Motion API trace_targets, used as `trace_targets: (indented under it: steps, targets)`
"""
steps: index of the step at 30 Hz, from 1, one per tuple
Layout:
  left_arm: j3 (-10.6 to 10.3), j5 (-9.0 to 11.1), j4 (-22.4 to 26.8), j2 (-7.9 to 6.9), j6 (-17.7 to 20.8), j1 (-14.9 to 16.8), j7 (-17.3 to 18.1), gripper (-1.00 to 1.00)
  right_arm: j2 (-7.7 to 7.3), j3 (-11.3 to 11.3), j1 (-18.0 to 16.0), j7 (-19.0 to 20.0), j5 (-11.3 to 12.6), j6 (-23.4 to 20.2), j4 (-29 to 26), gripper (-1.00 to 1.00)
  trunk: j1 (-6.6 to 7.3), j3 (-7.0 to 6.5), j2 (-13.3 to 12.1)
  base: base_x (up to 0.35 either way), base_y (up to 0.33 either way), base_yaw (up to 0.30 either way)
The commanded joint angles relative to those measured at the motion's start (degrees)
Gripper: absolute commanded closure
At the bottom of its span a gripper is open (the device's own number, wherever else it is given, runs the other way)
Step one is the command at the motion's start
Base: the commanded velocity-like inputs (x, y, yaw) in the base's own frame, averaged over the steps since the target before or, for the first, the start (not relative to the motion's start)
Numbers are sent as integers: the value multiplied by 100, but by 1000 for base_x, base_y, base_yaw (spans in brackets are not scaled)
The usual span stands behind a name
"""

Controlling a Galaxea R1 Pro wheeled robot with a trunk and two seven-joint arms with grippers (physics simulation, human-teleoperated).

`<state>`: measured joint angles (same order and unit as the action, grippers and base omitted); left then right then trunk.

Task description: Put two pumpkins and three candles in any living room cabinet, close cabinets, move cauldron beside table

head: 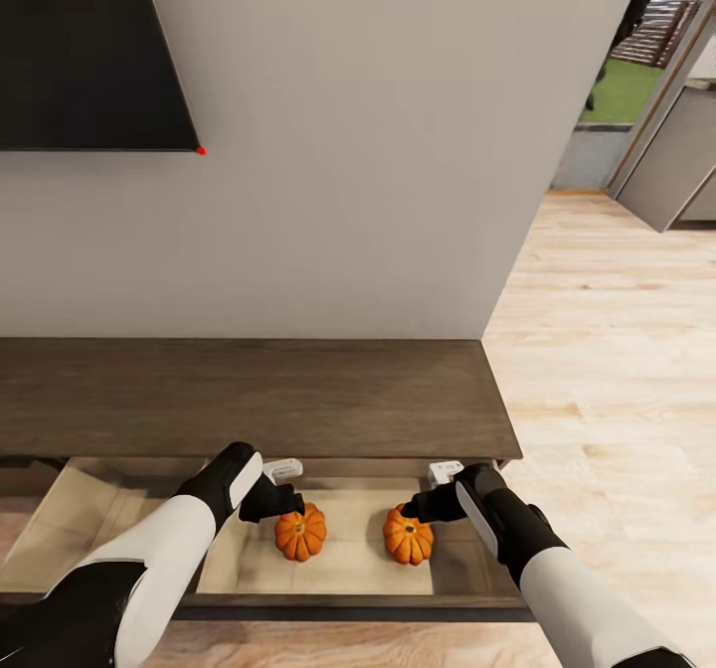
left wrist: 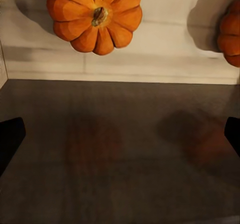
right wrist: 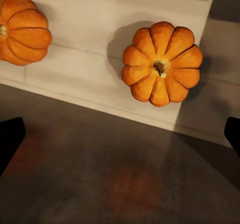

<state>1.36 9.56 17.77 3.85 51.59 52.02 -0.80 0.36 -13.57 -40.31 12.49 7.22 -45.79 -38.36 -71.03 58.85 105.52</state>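
Both pumpkins (head: pixel 300 534) (head: pixel 409 536) sit side by side in the open cabinet (head: pixel 249 400) drawer, with the left gripper (head: pixel 281 484) and right gripper (head: pixel 435 489) hovering over them, fingers spread and holding nothing. I'd say the pumpkin step's done, so next it needs to find the candles. Their whereabouts are anyone's guess, and the drawer's left end is hidden behind the arm.

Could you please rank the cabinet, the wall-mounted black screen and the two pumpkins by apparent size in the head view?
1. cabinet
2. black screen, cut off by the frame
3. left pumpkin and right pumpkin, which look alike in size, both in the open drawer
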Motion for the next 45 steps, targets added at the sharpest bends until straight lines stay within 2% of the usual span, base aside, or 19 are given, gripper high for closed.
trace_targets:
  steps: [1,45]
  targets:
    - [14,12,7,0,26,1,-8,-100,-2,-14,-3,-27,56,-26,-5,-100,0,-2,2,0,0,0]
    - [15,11,7,17,12,1,-25,-100,-1,-14,-3,-27,60,-24,-5,-100,0,-406,2,0,0,0]
